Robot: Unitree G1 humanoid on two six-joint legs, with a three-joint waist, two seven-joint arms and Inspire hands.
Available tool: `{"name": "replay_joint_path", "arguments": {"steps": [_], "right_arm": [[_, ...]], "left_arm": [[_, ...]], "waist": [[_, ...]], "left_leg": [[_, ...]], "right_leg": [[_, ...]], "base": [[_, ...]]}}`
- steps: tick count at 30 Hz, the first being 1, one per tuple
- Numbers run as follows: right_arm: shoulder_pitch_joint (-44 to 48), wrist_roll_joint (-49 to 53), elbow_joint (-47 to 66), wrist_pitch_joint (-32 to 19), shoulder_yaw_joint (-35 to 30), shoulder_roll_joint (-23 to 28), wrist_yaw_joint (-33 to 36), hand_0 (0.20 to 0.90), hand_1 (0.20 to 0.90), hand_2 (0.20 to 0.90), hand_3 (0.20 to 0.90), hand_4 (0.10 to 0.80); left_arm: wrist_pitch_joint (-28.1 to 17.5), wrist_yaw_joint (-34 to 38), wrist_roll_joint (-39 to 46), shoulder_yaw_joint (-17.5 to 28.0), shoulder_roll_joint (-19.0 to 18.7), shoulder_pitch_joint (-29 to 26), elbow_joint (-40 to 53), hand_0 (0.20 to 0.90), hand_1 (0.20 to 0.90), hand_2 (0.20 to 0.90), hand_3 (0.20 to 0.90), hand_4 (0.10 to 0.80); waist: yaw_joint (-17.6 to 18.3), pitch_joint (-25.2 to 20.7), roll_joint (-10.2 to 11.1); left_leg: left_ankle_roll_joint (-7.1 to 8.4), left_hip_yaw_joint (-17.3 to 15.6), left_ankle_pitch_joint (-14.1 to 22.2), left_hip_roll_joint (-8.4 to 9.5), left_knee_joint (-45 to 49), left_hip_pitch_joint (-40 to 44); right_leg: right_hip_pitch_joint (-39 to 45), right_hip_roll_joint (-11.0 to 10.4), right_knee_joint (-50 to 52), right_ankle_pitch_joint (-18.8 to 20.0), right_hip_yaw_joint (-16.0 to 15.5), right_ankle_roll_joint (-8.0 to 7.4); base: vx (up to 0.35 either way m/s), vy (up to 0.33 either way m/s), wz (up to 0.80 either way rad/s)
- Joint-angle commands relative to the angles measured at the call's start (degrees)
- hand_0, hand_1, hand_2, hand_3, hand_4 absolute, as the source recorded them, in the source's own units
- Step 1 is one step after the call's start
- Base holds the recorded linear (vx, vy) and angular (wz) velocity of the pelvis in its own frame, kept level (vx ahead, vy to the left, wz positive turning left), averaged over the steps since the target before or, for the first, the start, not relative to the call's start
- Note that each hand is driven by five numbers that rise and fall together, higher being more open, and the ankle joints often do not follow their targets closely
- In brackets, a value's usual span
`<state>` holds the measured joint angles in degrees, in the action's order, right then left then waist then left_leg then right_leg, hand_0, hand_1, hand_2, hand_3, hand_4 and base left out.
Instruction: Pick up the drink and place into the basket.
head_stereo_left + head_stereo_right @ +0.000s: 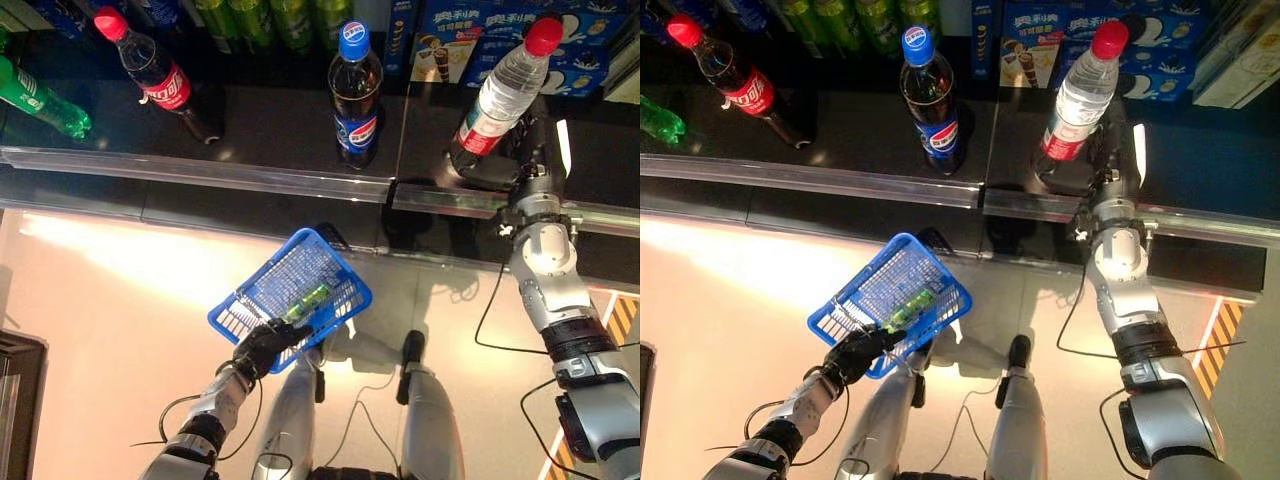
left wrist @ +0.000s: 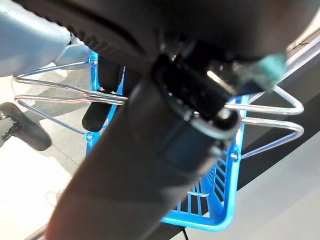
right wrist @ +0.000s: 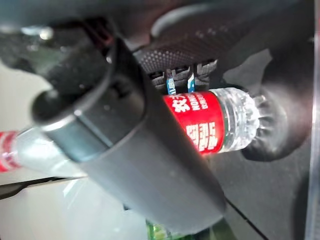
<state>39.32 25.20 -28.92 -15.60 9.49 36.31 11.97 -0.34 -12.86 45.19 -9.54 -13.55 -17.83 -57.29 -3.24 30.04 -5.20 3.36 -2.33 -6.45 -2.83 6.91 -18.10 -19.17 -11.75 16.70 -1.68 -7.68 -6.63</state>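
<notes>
A clear water bottle (image 1: 500,95) with a red cap and red label stands upright on the dark shelf at the right. My right hand (image 1: 510,165) is open at its lower part; the right wrist view shows the thumb (image 3: 125,145) across the bottle (image 3: 215,122) and the fingers behind the label. Below the shelf, over the floor, my left hand (image 1: 268,345) holds a blue plastic basket (image 1: 262,275) tilted, its fingers shut on the wire handles (image 2: 270,125). A small green bottle (image 1: 305,300) lies inside the basket.
A blue-capped cola bottle (image 1: 355,95) stands mid-shelf, and a red-capped cola bottle (image 1: 155,75) and a green bottle (image 1: 40,105) stand at the left. Blue boxes (image 1: 470,35) line the back. A metal rail (image 1: 200,170) edges the shelf front.
</notes>
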Motion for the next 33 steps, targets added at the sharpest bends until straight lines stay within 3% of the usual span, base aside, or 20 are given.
{"name": "replay_joint_path", "arguments": {"steps": [1, 9, 10, 11, 13, 33], "right_arm": [[8.7, 1.5, 2.9, -4.4, 0.6, 6.7, -0.1, 0.9, 0.9, 0.9, 0.9, 0.8], [12.5, 0.6, -0.2, -3.0, 3.4, 6.8, -1.4, 0.9, 0.9, 0.9, 0.9, 0.8], [13.0, 0.6, -0.6, -2.7, 3.7, 6.8, -1.6, 0.787, 0.787, 0.787, 0.768, 0.668], [13.6, 0.6, -0.9, -2.3, 4.1, 6.7, -1.6, 0.545, 0.545, 0.545, 0.485, 0.385], [14.8, 1.5, -2.3, -2.0, 4.9, 6.6, -2.5, 0.3, 0.3, 0.3, 0.2, 0.1], [17.2, 3.2, -5.7, -1.5, 6.6, 4.6, -3.8, 0.3, 0.3, 0.3, 0.2, 0.1]], "left_arm": [[1.1, -1.2, -4.8, -4.8, -6.8, 6.9, 0.0, 0.3, 0.3, 0.3, 0.2, 0.1], [1.4, -1.4, -5.0, -5.4, -7.0, 6.7, 0.3, 0.3, 0.3, 0.3, 0.2, 0.1], [1.5, -1.4, -4.9, -5.6, -7.0, 6.7, 0.4, 0.3, 0.3, 0.3, 0.2, 0.1], [1.5, -1.3, -4.9, -5.8, -7.0, 6.6, 0.5, 0.3, 0.3, 0.3, 0.2, 0.1], [1.7, -1.5, -5.1, -5.9, -6.9, 6.5, 0.5, 0.3, 0.3, 0.3, 0.2, 0.1], [1.6, -1.6, -4.9, -7.4, -6.8, 5.9, 0.1, 0.3, 0.3, 0.3, 0.2, 0.1]], "waist": [[-1.4, -2.3, 0.7], [-2.1, -2.3, 0.4], [-2.2, -2.3, 0.4], [-2.3, -2.3, 0.3], [-2.6, -2.4, 0.2], [-3.3, -2.4, -0.1]], "left_leg": [[-0.26, 2.2, 6.8, 1.11, 8.4, -1.0], [-0.37, 2.4, 6.8, 1.44, 8.3, -1.0], [-0.38, 2.5, 6.8, 1.51, 8.4, -1.0], [-0.39, 2.5, 6.7, 1.58, 8.2, -1.0], [-0.39, 2.6, 6.7, 1.71, 8.2, -1.0], [-0.59, 3.0, 6.8, 2.21, 7.9, -0.8]], "right_leg": [[0.9, -1.7, -2.0, 1.8, -1.3, -0.49], [0.8, -1.9, -2.0, 2.0, -1.5, -0.52], [0.8, -2.0, -2.0, 2.0, -1.5, -0.52], [0.8, -2.0, -2.1, 2.0, -1.5, -0.53], [0.9, -2.1, -2.2, 2.1, -1.7, -0.51], [0.7, -2.5, -2.2, 2.4, -2.0, -0.76]], "base": [[0.0, 0.0, 0.0], [0.0, 0.004, 0.03], [0.004, 0.006, 0.09], [0.004, 0.009, 0.09], [0.005, 0.008, 0.06], [0.001, 0.0, 0.01]]}}
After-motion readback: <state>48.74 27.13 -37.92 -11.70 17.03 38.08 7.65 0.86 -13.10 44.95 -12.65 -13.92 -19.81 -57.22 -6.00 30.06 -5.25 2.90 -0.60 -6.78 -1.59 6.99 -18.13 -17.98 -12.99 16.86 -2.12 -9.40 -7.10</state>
